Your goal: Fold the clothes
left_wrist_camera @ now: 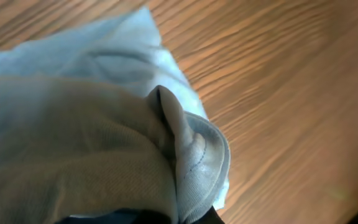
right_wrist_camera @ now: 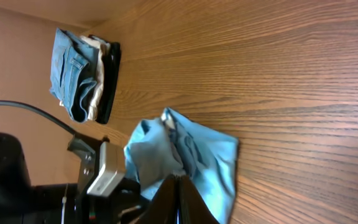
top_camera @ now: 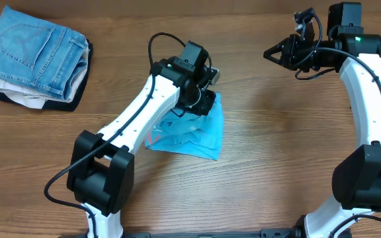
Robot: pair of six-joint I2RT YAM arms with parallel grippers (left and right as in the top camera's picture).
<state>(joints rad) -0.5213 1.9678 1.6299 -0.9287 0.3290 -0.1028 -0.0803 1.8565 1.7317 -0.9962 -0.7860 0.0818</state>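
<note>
The left fingers (top_camera: 207,100) are clenched on a bunched fold of the sky-blue T-shirt (top_camera: 200,135). In the left wrist view the gathered fabric presses right up against them, and a stitched hem curls over just beside the grip. Below these fingers the rest of the garment drapes in a crumpled heap onto the table (top_camera: 276,152); it is not spread flat. The right fingers (top_camera: 270,53) are well apart from the garment, held above the table, pressed together and holding nothing. Farthest from both sets of fingers is a stack of folded clothes (top_camera: 35,59) with jeans uppermost. The following hazards are judgements. The grip appears to take several layers at once, so a lift may carry the whole bundle instead of one edge and leave the fold crooked. A thick bunch may also slip from the fingers under its own weight. With only one arm on the cloth, a pull may drag the shirt across the table rather than open it. Bring the right fingers to a free edge before stretching.
</note>
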